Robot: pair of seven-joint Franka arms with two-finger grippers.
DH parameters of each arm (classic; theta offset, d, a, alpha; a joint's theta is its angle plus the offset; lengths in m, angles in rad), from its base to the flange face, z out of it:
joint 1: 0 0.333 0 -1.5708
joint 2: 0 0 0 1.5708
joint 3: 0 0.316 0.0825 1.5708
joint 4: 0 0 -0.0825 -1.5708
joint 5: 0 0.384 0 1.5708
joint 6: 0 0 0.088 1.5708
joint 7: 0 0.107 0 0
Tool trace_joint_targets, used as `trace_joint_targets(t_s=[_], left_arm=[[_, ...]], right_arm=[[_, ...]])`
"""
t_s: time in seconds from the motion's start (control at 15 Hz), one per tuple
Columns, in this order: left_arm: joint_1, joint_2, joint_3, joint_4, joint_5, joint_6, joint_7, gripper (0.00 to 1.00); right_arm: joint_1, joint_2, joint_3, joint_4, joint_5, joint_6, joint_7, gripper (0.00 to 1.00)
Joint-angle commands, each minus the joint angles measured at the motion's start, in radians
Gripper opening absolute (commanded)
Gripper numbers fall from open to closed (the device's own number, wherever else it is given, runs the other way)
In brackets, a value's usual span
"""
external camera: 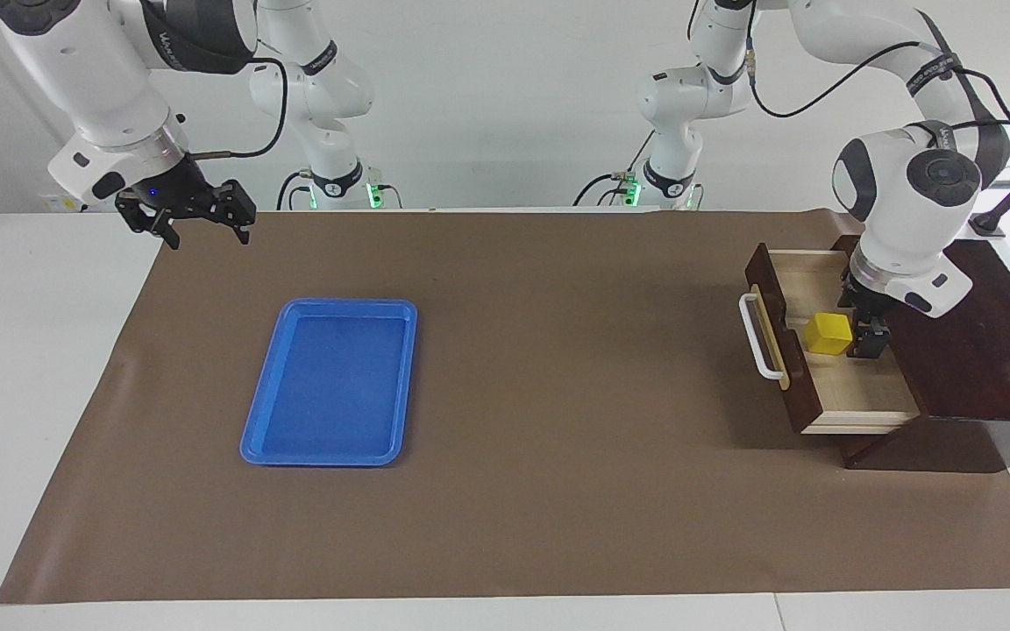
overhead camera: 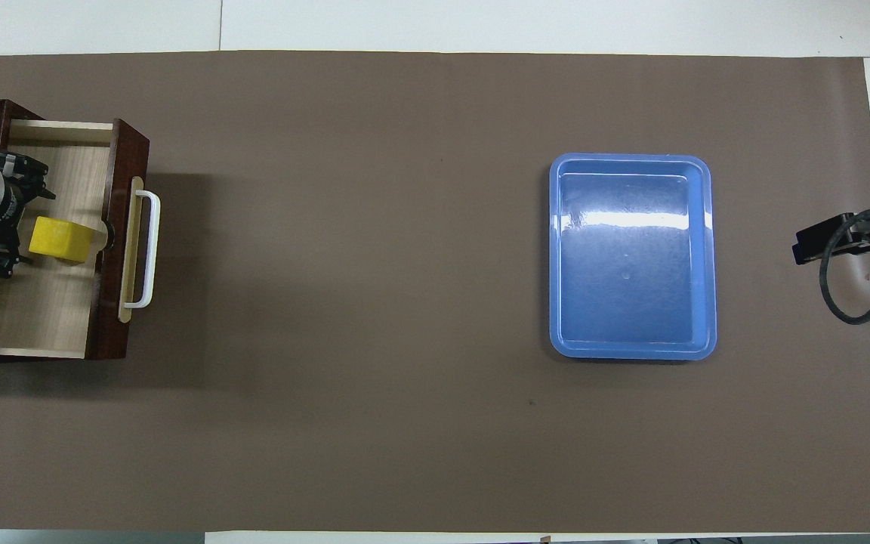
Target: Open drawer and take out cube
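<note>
The cube [external camera: 828, 334] sits in the open drawer [external camera: 856, 386], at nine o'clock of the left hand [external camera: 866, 337] in the facing view, touching it; grip unclear. The right hand [external camera: 198, 219] waits, fingers spread.

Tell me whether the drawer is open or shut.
Open. The drawer is pulled out of its dark box, its pale inside is exposed, and the yellow cube sits in it.

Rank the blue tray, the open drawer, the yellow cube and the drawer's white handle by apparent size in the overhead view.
1. Blue tray: largest footprint.
2. Drawer: smaller than the tray, though the left gripper covers part of it.
3. White handle: long but thin.
4. Yellow cube: shortest, though bulkier than the handle.
</note>
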State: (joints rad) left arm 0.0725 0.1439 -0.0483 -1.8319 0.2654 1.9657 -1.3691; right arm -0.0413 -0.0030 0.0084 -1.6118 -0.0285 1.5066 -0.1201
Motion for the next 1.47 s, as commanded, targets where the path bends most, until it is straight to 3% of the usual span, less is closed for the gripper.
trace_joint_targets(t_s=[0.0,0.67,1.07,1.4], left_arm=[[0.007,-0.01,-0.001,-0.033,0.018,0.025,-0.016,0.99],[0.019,-0.015,0.001,-0.043,0.02,0.021,-0.018,0.96],[0.019,-0.017,-0.001,-0.047,0.02,0.024,-0.018,0.92],[0.019,-0.017,-0.002,-0.052,0.02,0.032,-0.016,0.91]], right_arm=[[-0.006,-0.026,0.005,-0.033,0.01,0.023,0.013,1.0],[-0.005,-0.028,0.005,-0.04,0.021,0.024,0.034,1.0],[0.029,-0.083,0.018,-0.158,0.097,0.095,0.245,1.0],[0.067,-0.071,0.022,-0.174,0.168,0.106,0.479,1.0]])
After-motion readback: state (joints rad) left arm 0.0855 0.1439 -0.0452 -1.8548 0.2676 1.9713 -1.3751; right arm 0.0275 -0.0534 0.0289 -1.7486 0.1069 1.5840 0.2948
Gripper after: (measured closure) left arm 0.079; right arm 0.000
